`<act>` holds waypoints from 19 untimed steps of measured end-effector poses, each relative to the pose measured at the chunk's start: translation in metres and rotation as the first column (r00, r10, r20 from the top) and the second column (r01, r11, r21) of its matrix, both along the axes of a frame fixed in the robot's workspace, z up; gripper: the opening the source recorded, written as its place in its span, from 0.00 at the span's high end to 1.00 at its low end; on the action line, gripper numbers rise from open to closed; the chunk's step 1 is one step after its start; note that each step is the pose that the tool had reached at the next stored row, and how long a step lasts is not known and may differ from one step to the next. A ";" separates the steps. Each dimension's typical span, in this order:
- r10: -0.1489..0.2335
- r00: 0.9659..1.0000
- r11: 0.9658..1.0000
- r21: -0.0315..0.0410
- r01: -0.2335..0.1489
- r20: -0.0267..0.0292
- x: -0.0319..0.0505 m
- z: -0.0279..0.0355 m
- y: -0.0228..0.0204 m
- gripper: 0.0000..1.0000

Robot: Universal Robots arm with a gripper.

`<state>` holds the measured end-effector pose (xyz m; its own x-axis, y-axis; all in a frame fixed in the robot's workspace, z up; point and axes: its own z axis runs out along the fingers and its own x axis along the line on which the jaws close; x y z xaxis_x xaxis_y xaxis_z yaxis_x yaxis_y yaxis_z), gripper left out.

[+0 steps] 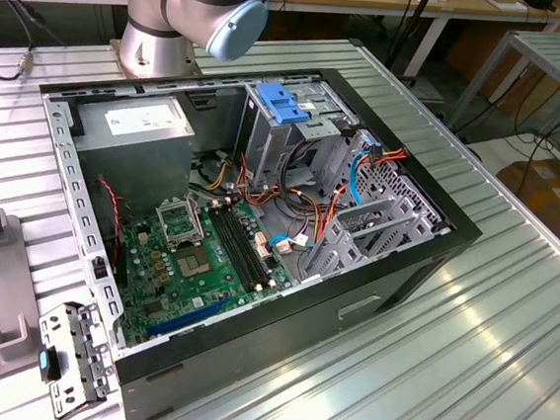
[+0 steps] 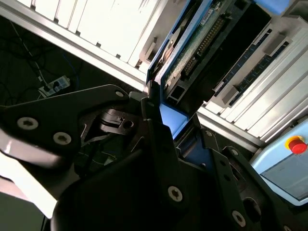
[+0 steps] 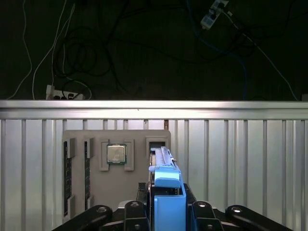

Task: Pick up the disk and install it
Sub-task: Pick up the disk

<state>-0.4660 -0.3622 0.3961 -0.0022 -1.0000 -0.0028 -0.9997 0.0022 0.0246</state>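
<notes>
1. In the first wrist view the gripper (image 3: 167, 208) has its fingers (image 3: 144, 197) clamped on the disk (image 3: 166, 190). One finger sits on each side of the blue carrier.
2. There the disk is seen edge-on and reaches away from the fingers over a grey tray (image 3: 125, 192) on the ribbed worktop (image 3: 240, 159).
3. Its far end lines up with a rectangular recess (image 3: 157, 143) in the tray. I cannot tell whether they touch.
4. A square chip (image 3: 116, 154) lies in the neighbouring recess of the tray.
5. In the second wrist view the disk (image 2: 192, 48) shows its green circuit board, framed by the blue carrier, and the gripper (image 2: 155, 113) grips its near end.
6. In the exterior view an open computer case (image 1: 403, 272) lies on the worktop (image 1: 463, 367), with a green motherboard (image 1: 196, 261) inside.
7. A metal cage with a blue latch (image 1: 280, 106) stands at the case's far end, beside a grey box (image 1: 135, 122).
8. The arm (image 1: 196, 3) rises just behind the case.
</notes>
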 end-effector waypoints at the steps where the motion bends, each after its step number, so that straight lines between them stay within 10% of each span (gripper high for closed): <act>1: 0.000 1.000 1.000 0.000 0.000 0.000 0.0000 0.0007 0.0000 0.63; 19: 0.000 1.000 1.000 0.000 0.000 0.000 0.0000 0.0092 0.0000 0.63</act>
<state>-0.4660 -0.3622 0.4053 -0.0022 -1.0000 -0.0028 -0.9997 0.0021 0.0247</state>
